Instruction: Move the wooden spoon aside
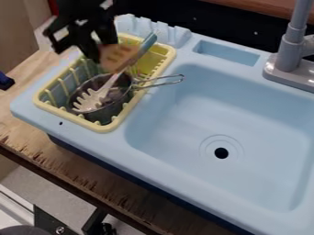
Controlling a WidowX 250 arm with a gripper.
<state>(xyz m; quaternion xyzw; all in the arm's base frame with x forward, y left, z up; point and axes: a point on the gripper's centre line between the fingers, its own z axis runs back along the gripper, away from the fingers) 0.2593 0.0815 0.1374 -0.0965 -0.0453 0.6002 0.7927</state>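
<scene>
**Blue sink setup, dish rack included**

A yellow dish rack (80,120) is set on the left of a pale blue sink unit (118,146). A pot (110,111) is parked inside, its wire handle (160,84) poked out over the rim. A pronged pasta server (92,101) is laid across it. A grey faucet's (288,55) mounted by the basin.

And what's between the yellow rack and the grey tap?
Between the yellow rack and the grey tap, the camera view shows a narrow blue dip in the sink's back rim, with nothing in it.

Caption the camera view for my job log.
Black gripper at the wooden spoon, above a yellow rack holding a metal pan beside the blue basin.
</scene>
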